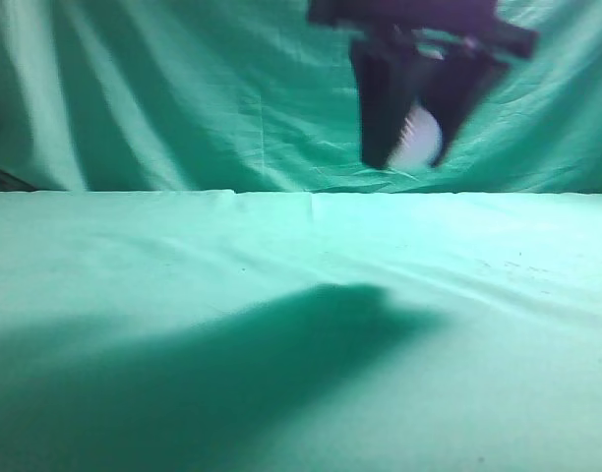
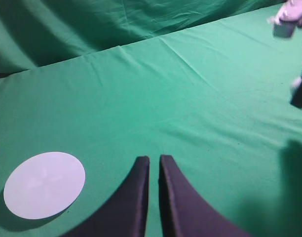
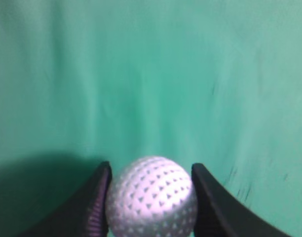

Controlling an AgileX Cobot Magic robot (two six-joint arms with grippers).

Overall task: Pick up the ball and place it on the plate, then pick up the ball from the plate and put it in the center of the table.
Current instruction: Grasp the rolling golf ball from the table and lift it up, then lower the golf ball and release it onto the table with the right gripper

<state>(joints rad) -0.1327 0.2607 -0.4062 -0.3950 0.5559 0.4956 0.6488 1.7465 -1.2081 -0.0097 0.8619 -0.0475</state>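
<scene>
1. Flat, round, pale plate on wrinkled green cloth of the table, far left.
2. Left gripper: 2 dark curved fingers nearly touching, clenched on nothing.
3. Right gripper, raised above the table, grasping the dimpled white ball between 2 dark ribbed fingers.

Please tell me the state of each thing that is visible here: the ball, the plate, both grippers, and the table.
ball: held between the right gripper's fingers, lifted off the table.
right gripper: shut on the ball, raised in the air.
left gripper: shut, holding nothing, high over the cloth.
plate: flat on the table, nothing on it.
table: covered with green cloth, slightly wrinkled, arm shadow on it.
</scene>
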